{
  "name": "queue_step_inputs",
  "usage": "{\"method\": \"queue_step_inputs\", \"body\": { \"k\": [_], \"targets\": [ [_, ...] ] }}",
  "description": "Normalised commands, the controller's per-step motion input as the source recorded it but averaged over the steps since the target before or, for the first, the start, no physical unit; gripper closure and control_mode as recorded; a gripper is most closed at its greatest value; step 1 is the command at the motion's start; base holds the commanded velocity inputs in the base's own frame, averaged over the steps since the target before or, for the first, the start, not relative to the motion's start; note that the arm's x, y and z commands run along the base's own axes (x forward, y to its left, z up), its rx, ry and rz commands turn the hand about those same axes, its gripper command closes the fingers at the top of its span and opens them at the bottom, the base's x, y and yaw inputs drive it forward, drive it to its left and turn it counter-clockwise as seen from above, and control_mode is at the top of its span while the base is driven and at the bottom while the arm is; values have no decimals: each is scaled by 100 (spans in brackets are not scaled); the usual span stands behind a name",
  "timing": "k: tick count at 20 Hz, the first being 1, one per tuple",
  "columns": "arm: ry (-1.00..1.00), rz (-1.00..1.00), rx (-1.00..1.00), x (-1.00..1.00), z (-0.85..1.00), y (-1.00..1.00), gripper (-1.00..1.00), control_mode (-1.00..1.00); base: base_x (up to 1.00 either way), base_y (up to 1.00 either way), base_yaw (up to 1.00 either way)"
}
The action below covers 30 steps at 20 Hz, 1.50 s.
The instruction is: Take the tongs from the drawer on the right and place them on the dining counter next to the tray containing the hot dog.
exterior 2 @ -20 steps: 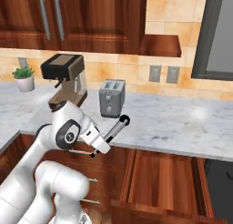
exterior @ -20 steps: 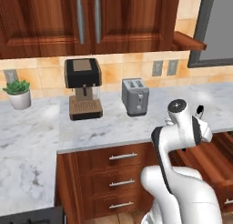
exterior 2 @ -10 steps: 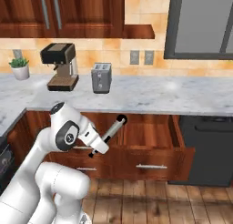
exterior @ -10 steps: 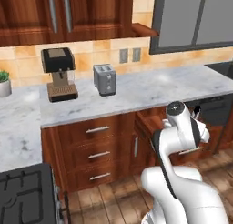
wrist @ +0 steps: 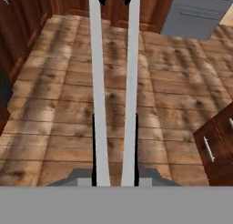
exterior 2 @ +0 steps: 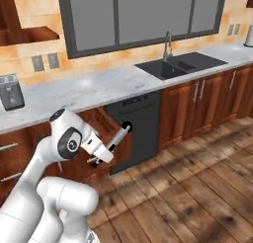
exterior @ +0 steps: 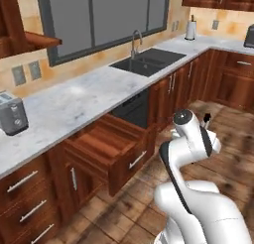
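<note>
My gripper (wrist: 115,117) is shut on the tongs (wrist: 113,82), two long silver arms with black tips, which point out over the wood floor. From the right base view the tongs (exterior 2: 117,137) stick up and right from the gripper (exterior 2: 100,157), in front of the lower cabinets. Their black tip (exterior: 207,119) peeks out behind the arm in the left base view. The reddish-brown drawer (exterior: 111,150) stands pulled out under the marbled counter, its silver bar handle facing out into the room. The dining counter, tray and hot dog are out of view.
A dark sink (exterior: 145,61) with a faucet sits under a wide window. A silver toaster (exterior: 12,113) stands on the counter at the left. A dark dishwasher front (exterior 2: 140,130) is beside the drawer. Wood floor (exterior 2: 197,187) spreads to the right.
The whole picture has swung: the base has turned right, so the coffee machine has left the view and the sink and window have come in. My gripper still holds the tongs.
</note>
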Motion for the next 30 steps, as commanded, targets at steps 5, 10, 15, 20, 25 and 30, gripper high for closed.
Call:
{"method": "queue_step_inputs", "body": {
  "k": [5, 10, 15, 20, 25, 30],
  "targets": [
    [0, 0, 0, 0, 0, 0, 100, 100, 31, -12, -93],
    [0, 0, 0, 0, 0, 0, 100, 100, 69, -37, -76],
    [0, 0, 0, 0, 0, 0, 100, 100, 70, -32, -78],
    [0, 0, 0, 0, 0, 0, 100, 100, 33, -70, -77],
    [0, 0, 0, 0, 0, 0, 100, 100, 23, -71, -63],
    [0, 0, 0, 0, 0, 0, 100, 100, 67, 63, -66]
  ]
}}
